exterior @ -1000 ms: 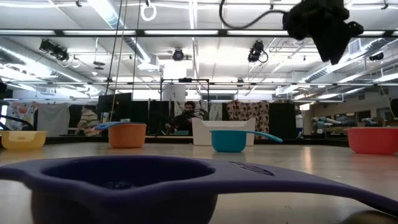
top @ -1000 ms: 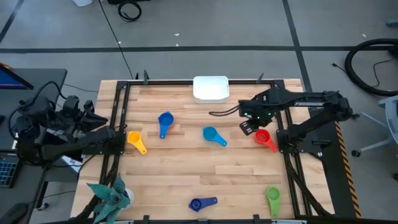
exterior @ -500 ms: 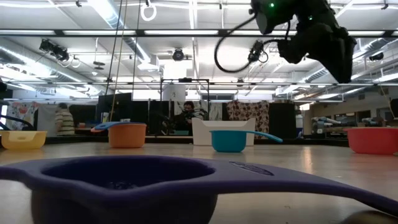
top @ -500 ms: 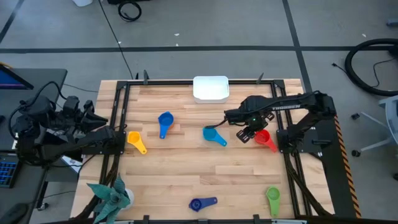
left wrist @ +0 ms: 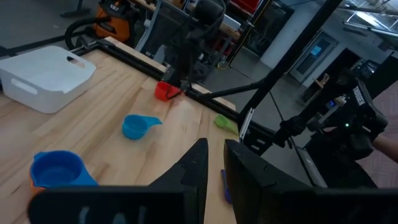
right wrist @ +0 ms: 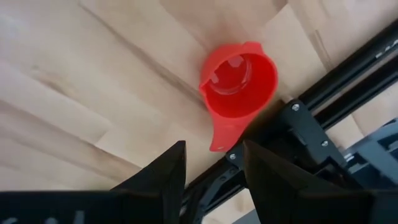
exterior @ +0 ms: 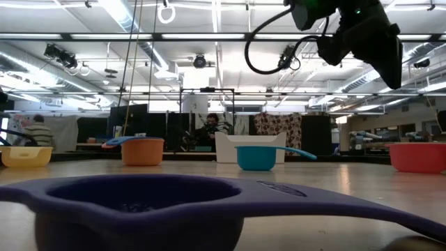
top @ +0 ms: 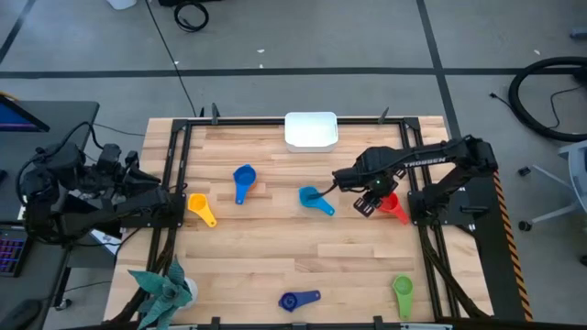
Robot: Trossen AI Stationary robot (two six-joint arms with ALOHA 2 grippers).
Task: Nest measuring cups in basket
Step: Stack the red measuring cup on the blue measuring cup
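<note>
My right gripper hovers open above the table, just left of the red cup, which stands upright on its base with its handle toward the near right. The white basket sits at the far edge. The light blue cup lies left of the gripper. The medium blue cup sits in the orange cup. Yellow, dark blue and green cups stand apart. My left gripper waits, slightly open, at the left edge.
The black table frame rail runs close beside the red cup on the right. A teal artificial plant stands at the near left corner. Bare wood lies between the light blue cup and the basket.
My right arm has swung its forearm toward the table's left, and its gripper has moved slightly toward the near edge beside the red cup. No cup has moved.
</note>
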